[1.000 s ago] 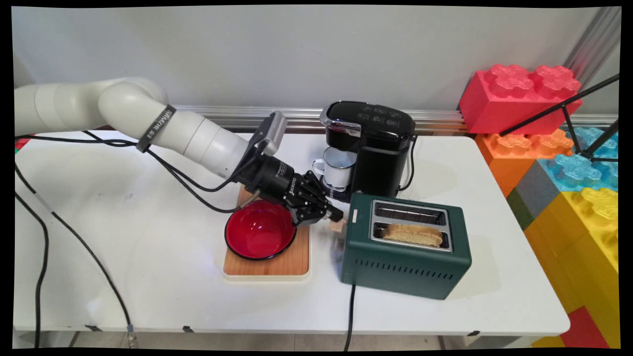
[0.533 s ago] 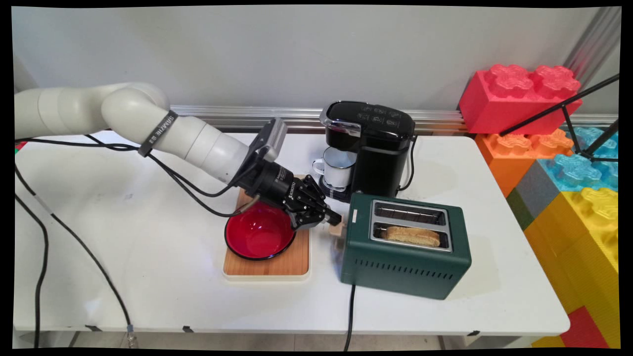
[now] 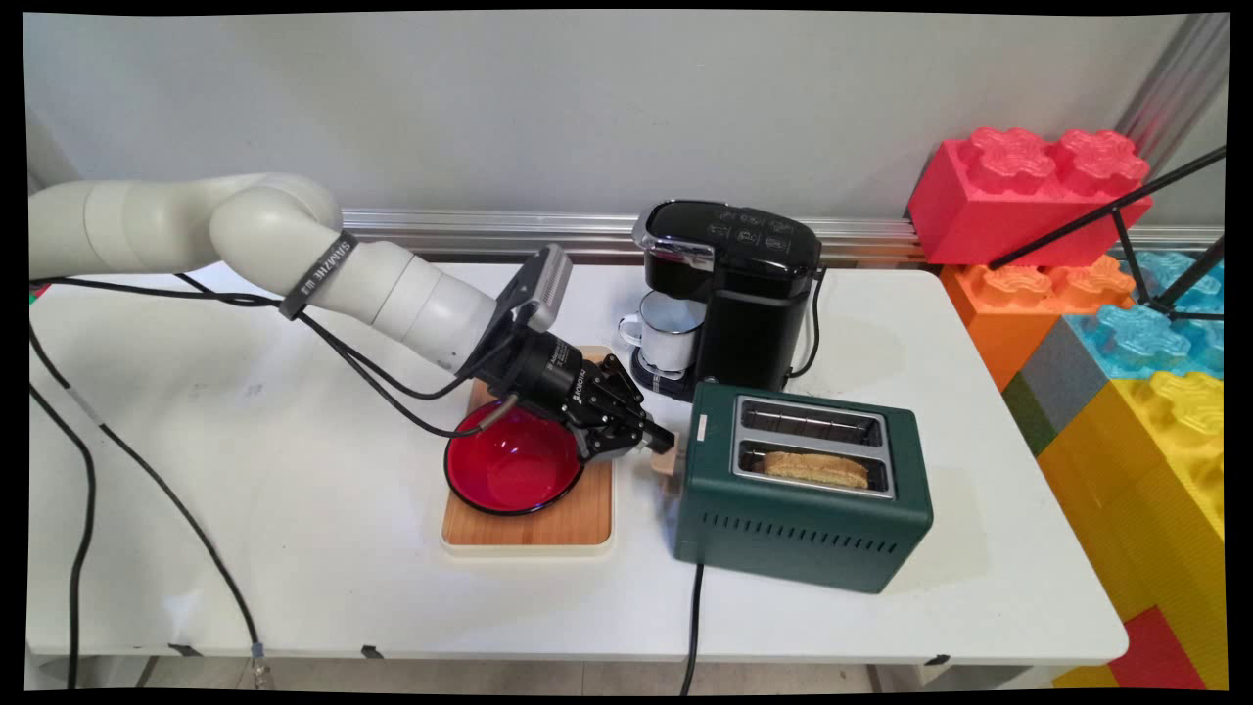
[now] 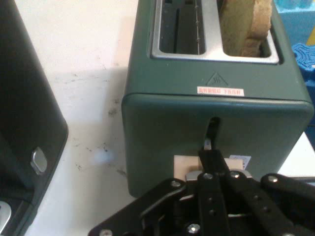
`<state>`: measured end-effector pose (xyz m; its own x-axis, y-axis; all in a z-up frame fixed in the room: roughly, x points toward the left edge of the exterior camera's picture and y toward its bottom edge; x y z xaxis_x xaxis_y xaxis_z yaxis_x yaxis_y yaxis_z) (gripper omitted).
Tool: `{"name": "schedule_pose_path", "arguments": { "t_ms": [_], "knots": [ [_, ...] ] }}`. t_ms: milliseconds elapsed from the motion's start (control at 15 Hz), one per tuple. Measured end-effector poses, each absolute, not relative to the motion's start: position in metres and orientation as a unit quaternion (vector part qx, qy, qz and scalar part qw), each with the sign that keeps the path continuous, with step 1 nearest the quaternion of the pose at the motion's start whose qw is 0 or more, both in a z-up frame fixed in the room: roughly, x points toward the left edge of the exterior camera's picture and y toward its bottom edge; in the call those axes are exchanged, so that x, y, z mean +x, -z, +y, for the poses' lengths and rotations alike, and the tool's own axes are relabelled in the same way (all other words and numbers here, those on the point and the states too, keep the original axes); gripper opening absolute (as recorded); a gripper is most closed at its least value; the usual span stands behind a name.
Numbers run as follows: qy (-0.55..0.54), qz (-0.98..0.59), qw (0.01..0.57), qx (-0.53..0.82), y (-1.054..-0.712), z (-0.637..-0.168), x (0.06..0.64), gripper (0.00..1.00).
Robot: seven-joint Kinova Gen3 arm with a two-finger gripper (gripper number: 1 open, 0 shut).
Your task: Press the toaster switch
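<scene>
Gripper [image 3: 658, 443] clenched, pressing on toaster [image 3: 803, 485] lever [image 3: 666, 462]. Bread [image 3: 815, 468] sunk low in slot, lever almost down.

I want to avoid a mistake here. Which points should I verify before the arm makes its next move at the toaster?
1. Claw at the lever slot of the toaster: ok, its tips are at the slot.
2. Claw shut: ok.
3. Bread in the near slot: ok, it sits low.
4. Far slot empty: ok.
5. Claw clear of the red bowl: cannot tell, the linkage overlaps its rim.
6. Toaster cord plugged in: cannot tell, it runs off the table.
</scene>
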<state>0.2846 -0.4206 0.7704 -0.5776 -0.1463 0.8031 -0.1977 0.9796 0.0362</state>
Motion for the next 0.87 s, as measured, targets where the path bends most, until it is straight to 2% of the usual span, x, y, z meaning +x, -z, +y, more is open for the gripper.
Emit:
{"name": "schedule_pose_path", "arguments": {
  "t_ms": [867],
  "knots": [
    [-0.029, -0.891, 0.442, 0.103, -0.757, -0.421, 0.282, 0.0]
  ]
}}
